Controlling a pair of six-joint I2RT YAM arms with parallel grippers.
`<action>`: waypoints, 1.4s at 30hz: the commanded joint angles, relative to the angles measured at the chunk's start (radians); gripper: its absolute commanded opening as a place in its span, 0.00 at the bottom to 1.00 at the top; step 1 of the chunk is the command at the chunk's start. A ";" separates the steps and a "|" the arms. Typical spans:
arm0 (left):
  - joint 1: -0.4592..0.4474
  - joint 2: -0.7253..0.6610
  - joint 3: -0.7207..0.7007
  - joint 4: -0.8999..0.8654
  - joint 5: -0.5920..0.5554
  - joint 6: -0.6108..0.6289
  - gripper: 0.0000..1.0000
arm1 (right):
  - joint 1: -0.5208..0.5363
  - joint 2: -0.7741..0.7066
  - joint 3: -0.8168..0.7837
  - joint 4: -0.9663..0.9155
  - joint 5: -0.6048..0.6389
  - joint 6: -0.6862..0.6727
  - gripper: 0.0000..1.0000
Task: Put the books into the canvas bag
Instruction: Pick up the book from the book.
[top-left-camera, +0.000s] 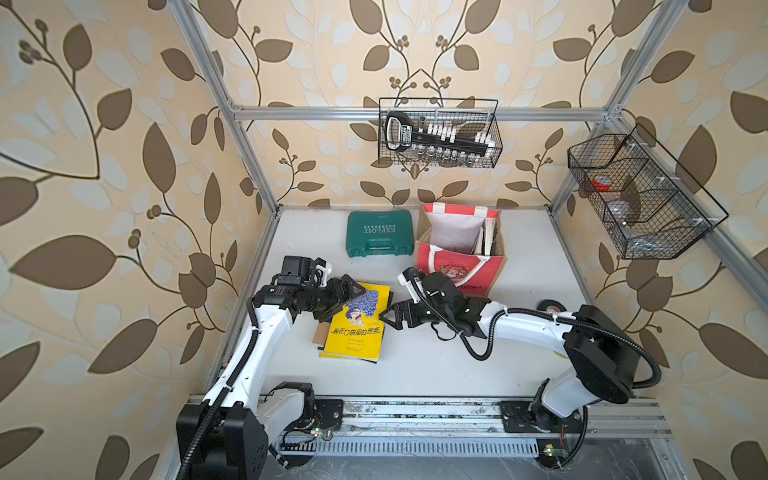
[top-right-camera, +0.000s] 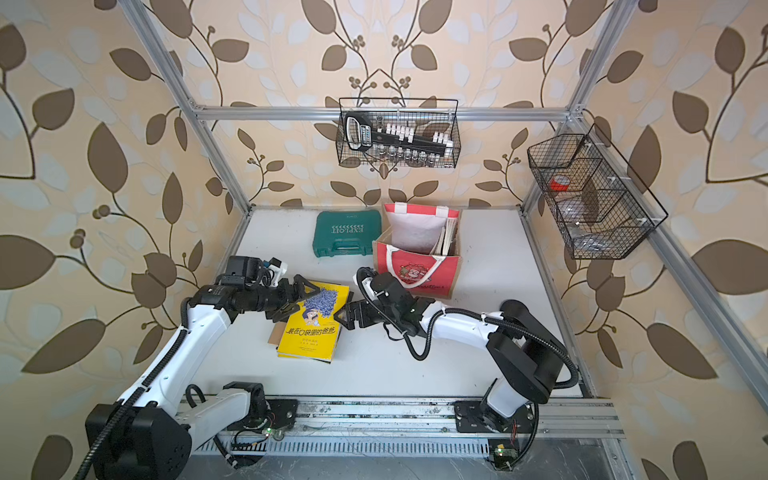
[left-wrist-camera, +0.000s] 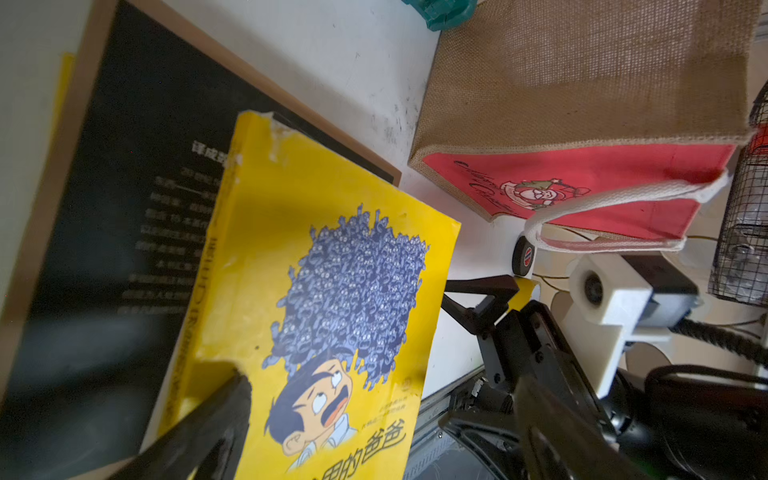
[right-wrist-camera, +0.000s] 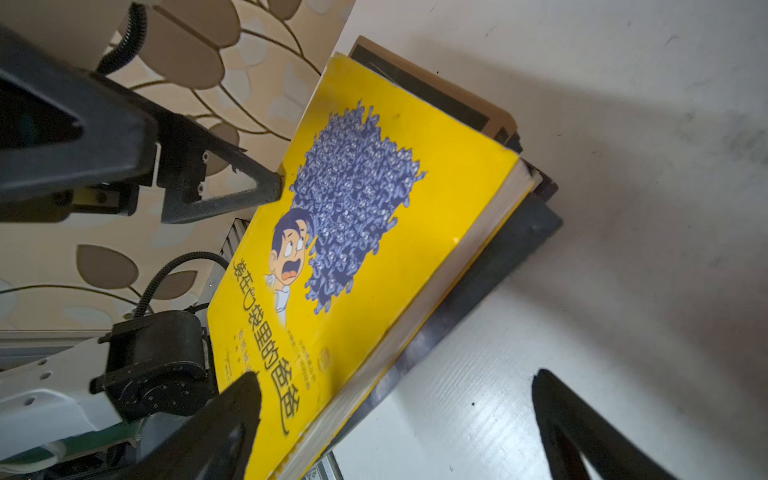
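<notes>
Far left: the left gripper (top-left-camera: 345, 300) hangs w/ jaws spread wide, nothing in them. One fingertip (right-wrist-camera: 272, 185) shows at the spine-side edge of the yellow book (top-left-camera: 355, 328); touching or off it, can't say which.

That book tops a short stack (top-left-camera: 349, 357) lying flat on the table (top-left-camera: 415, 365), front-left of centre. Under it is a dark book (left-wrist-camera: 124, 187) w/ a tan border, poking out on the left & far sides. Prob. more below, count unclear. The stack's long axis runs front-to-back of the table, tilted a touch. So its long edges face the arms: spine to the left one, page edges to the right one.

Next over, the right gripper (top-left-camera: 390, 313) is also wide open & empty, tips just beside the page-edge side. Its wrist view shows one finger (right-wrist-camera: 232, 415) over the yellow cover & the other (right-wrist-camera: 573, 419) over bare table, so the jaws straddle that edge. Whether they're level w/ it or above is hard to tell.

Further right & back stands the canvas bag (top-left-camera: 478, 270), upright, mouth open, w/ books inside (top-left-camera: 487, 237) against its right wall. Both arms are at the stack, but the right one's nearer the bag. My guess: it does the carry, w/ the left one steadying.
</notes>
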 joint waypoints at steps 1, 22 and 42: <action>0.003 0.006 -0.006 0.007 0.022 0.014 0.99 | -0.016 0.021 0.014 0.046 -0.044 0.035 0.99; 0.008 -0.004 0.006 -0.014 -0.084 0.014 0.99 | -0.020 0.105 0.052 0.113 -0.123 0.026 0.99; 0.008 0.011 -0.019 0.041 0.014 0.008 0.99 | -0.036 0.193 0.136 0.192 -0.197 0.027 0.99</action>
